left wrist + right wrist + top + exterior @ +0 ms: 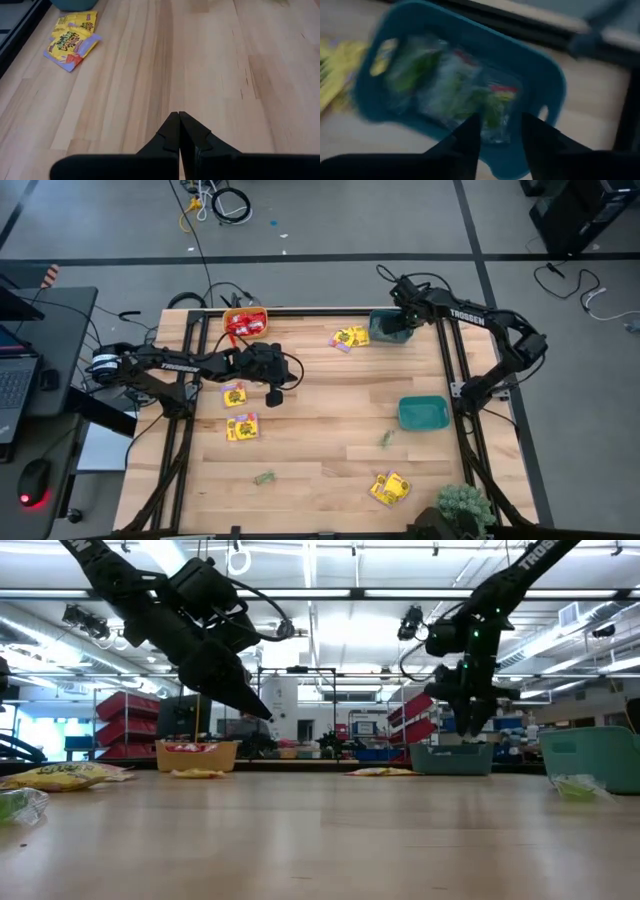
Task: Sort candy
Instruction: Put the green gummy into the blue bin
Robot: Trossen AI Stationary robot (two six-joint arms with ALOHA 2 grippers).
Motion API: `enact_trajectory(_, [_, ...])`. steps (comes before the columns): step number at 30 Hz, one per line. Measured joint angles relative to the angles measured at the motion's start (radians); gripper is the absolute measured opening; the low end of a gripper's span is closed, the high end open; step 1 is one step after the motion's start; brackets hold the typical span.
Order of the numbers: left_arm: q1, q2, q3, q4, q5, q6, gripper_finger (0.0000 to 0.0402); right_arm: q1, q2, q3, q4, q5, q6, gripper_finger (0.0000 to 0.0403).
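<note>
Candy packets lie scattered on the wooden table: yellow ones [349, 338] [235, 395] [243, 427] [390, 488] and green ones [385, 438] [263, 477]. Red packets fill an orange bowl [245, 323] at the far edge. My right gripper [500, 125] hangs open, pointing down over a teal bowl [547, 70] at the far right, which holds several green and clear packets [470, 95]. One of them [497, 112] shows in the gap between the fingers, down in the bowl. My left gripper [179, 116] is shut and empty, hovering above the table's left middle [273, 393].
A second teal bowl [423, 412] stands near the right edge. A small green plant [462, 505] sits at the near right corner. The table's middle [330, 400] is bare wood. A laptop and a mouse lie on a desk left of the table.
</note>
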Motion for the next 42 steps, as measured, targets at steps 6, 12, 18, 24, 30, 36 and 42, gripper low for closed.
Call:
enact_trajectory(6, [0.0,0.0,0.0,0.0,0.0,0.002,0.0,0.152,-0.072,0.098,-0.219,-0.19,-0.348,0.0135])
enact_trajectory(12, [0.0,0.0,0.0,-0.001,0.0,0.001,0.0,0.487,-0.163,0.087,-0.419,-0.224,-0.421,0.0122])
enact_trajectory(18, [0.0,0.0,0.001,-0.003,-0.001,-0.004,0.0,0.827,-0.159,0.035,-0.412,-0.208,-0.42,0.0161])
enact_trajectory(24, [0.0,0.0,0.001,-0.005,-0.001,-0.002,0.0,1.048,-0.075,0.016,-0.292,-0.177,-0.415,0.0206])
enact_trajectory(30, [0.0,0.0,0.001,-0.006,-0.001,-0.002,0.0,1.163,0.04,0.016,-0.233,-0.177,-0.474,0.0226])
enact_trajectory(36, [0.0,0.0,0.001,-0.006,-0.001,0.0,0.0,1.215,0.138,0.016,-0.226,-0.172,-0.529,0.0218])
enact_trajectory(42, [0.0,0.0,0.001,-0.018,-0.001,0.001,0.0,1.235,0.197,0.016,-0.182,-0.166,-0.538,0.0203])
